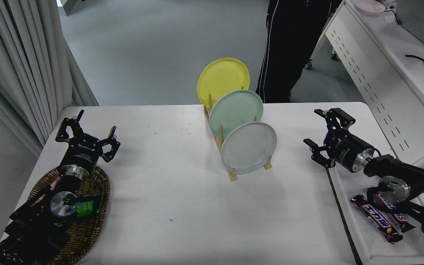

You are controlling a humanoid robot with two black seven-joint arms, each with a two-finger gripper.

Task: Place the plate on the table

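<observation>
Head view shows the big white worktop (182, 206) first. A wooden rack (230, 173) stands on it near the far middle, and it holds three plates on their edges so they do not fall. The plate (248, 148) for this job is the grey one, in the front slot, nearest the robot. Behind it stand a green plate (234, 108) and a yellow plate (221, 75), each partly hidden by the one in front.

The right gripper (320, 130) hangs to the right of the grey plate, well apart from it. Its fingers are spread wide and hold nothing, and it points toward the rack, so I think it is getting ready to take the plate. The left gripper (87, 134) is parked at the left over the table, just beyond a brown basket (90, 221), also spread wide and empty.

A person (293, 48) stands at the far side, cut off at the top. Two candy bars (381, 219) lie at the right.
</observation>
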